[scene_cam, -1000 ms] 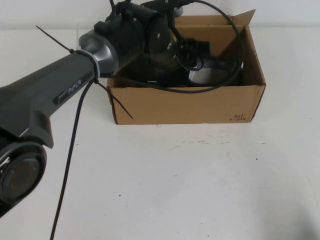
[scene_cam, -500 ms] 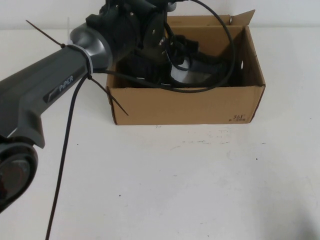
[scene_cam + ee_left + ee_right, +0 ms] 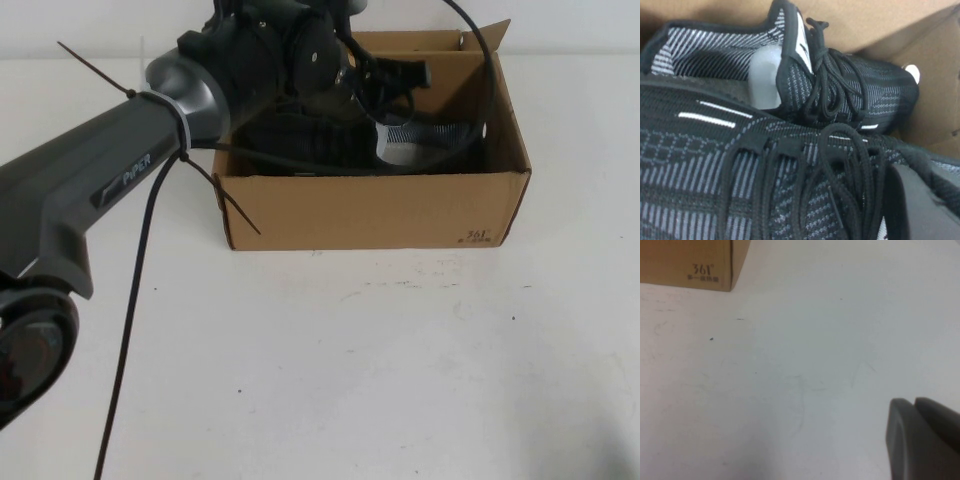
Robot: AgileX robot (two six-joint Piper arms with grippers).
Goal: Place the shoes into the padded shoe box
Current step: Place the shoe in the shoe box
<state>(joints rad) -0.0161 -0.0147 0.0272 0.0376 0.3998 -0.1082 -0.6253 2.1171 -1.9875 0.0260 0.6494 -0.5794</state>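
High view first: the left arm (image 3: 110, 190) reaches from the near left across the tabletop (image 3: 380, 350) and over the cardboard shoe box (image 3: 370, 210), its wrist housing covering the box's left rear part. The left pincer (image 3: 395, 75) sits past that housing, above the box's open top, dark against dark, so its fingertips are hard to separate from the cable (image 3: 470, 70) looping around them; it is clenched with nothing seen between the fingers. Below and just beside it, inside the box, lie the shoes (image 3: 330, 145), mostly a black mass with only a grey-white striped collar showing clearly. How the two shoes lie against each other cannot be read from here.

The left wrist view is filled by them: the nearer shoe (image 3: 740, 175), with laces and white dash marks, runs off the picture's edges, and the farther shoe (image 3: 840, 85) lies touching it, toe toward a cardboard corner. A pale translucent piece (image 3: 764, 80) sits in the farther shoe's opening; what it is I cannot tell. One dark pincer finger (image 3: 920, 210) cuts in at the edge, blurred, over the nearer shoe's laces.

The right pincer (image 3: 922, 437) shows only in its own wrist view, as a cut-off grey tip above bare tabletop, well apart from the box corner with its printed marks (image 3: 702, 271). The fingers there lie closed together, holding nothing.
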